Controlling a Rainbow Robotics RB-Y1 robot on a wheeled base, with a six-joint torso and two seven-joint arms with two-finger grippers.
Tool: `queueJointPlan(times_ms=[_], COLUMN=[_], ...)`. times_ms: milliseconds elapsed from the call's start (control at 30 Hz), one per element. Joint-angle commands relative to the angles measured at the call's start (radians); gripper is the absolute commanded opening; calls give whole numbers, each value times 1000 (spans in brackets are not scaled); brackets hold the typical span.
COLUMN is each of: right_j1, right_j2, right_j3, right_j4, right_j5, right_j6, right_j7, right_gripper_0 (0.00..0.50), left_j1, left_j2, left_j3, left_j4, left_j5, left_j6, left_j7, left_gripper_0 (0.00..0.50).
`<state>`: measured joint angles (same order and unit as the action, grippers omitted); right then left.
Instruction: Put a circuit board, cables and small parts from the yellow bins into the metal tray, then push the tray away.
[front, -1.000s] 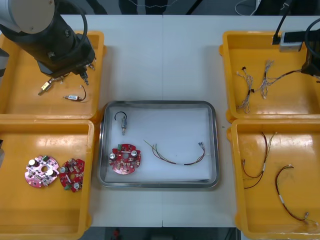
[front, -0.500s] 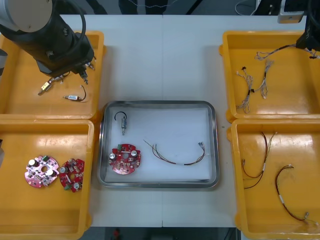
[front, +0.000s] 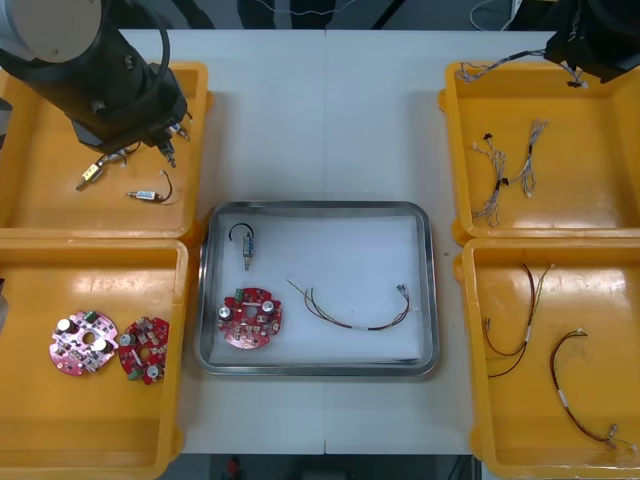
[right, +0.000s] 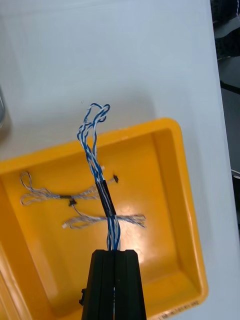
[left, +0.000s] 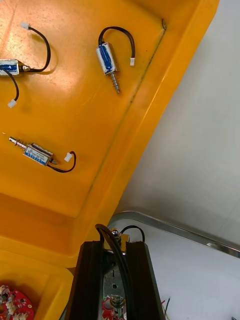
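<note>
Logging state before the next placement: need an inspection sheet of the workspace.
surface: light table; four yellow bins, metal tray in the middle.
job's things: tray holds one circuit board, one small metal part, one thin cable; two more boards in the near left bin; small parts in the far left bin.
clutter: nothing seen.
grippers: right gripper shut on a twisted blue and white cable above the far right bin; left gripper parked over the far left bin.
cables: two blue and white cables in the far right bin; two dark cables in the near right bin.
surroundings: dark floor past the far edge.
</note>
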<state>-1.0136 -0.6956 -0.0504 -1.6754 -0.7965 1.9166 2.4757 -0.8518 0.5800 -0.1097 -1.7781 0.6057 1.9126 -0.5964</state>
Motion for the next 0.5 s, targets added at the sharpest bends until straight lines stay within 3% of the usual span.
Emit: queueJointPlan(times_ms=[33,267,500], right_j1=[30,73,75], right_j2=[39,73,157], right_j3=[-25,35,89], right_j4=[-132,-228,-254], right_j5=[-18,-32,-46], right_j6=[3,3,3], right_j7=[-107,-230,-235], right_gripper_0=[0,0,0], left_j1=[4,5,5], left_j2=[3,3,4], left_j3=[36,36,36], left_j4=[-34,-34,-34], left_j5=[9,11,13], left_j6=[7,7,7], left_j7=[79,78,76], left_gripper_0=[0,1,3])
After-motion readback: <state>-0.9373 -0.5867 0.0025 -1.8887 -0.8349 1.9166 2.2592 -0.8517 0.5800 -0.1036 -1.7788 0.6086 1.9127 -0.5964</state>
